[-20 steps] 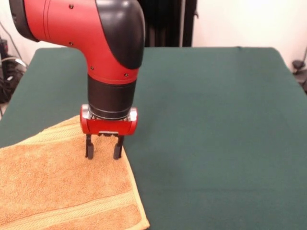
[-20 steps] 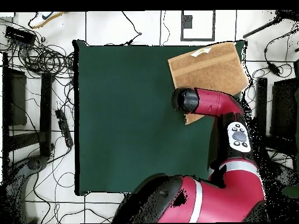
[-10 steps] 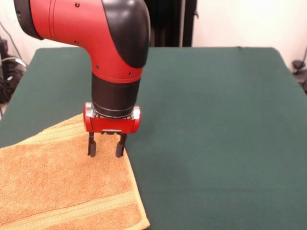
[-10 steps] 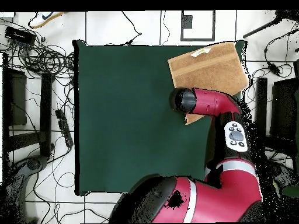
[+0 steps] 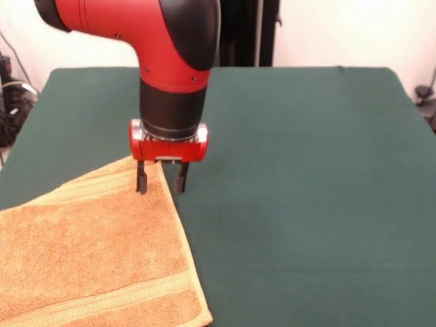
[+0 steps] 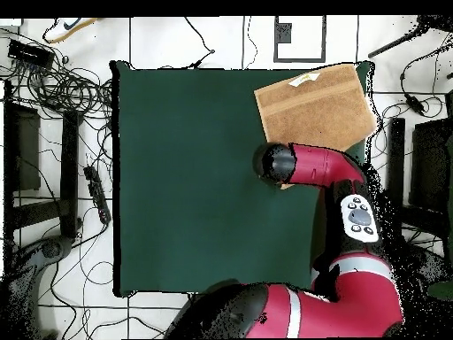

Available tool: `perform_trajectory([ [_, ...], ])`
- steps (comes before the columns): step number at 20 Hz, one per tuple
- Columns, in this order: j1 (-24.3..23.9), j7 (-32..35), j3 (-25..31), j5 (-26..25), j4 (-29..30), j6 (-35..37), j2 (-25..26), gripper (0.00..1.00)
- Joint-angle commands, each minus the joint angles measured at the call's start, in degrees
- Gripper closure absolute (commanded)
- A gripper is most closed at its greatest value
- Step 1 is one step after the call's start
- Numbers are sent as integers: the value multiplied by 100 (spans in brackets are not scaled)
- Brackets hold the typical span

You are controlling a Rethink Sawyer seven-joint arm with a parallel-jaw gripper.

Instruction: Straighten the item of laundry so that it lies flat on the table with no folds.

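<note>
The towel (image 5: 95, 252) lies at about 8 o'clock in the front view, spread over the table's (image 5: 306, 177) corner there and running off the picture's left and bottom edges; a woven band shows near its far end and another near its near end; its surface looks mostly flat. The gripper (image 5: 162, 180) hangs at the towel's far corner, at about 10 o'clock from centre; its fingers stand apart, holding nothing, one fingertip (image 5: 142, 185) over the cloth, the other just off the edge over bare green. In the overhead view the towel (image 6: 314, 106) sits at 1 o'clock, a white label (image 6: 303, 80) at its top edge; the arm (image 6: 310, 165) covers its lower corner.
</note>
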Motion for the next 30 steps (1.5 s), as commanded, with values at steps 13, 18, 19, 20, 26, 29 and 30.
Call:
perform_trajectory([
  [13, 464, 641, 96, -474, 1247, -406, -18, 0],
  [18, 811, 1045, -284, -648, 1001, -704, 292, 0],
  [19, 855, 1104, -338, -633, 989, -722, 325, 0],
  [20, 906, 1113, -400, -644, 974, -718, 348, 0],
  [26, 1142, 1163, -714, -688, 878, -799, 507, 0],
  [29, 1205, 978, -827, -746, 780, -690, 558, 0],
  [30, 1299, 973, -970, -793, 706, -611, 584, 0],
])
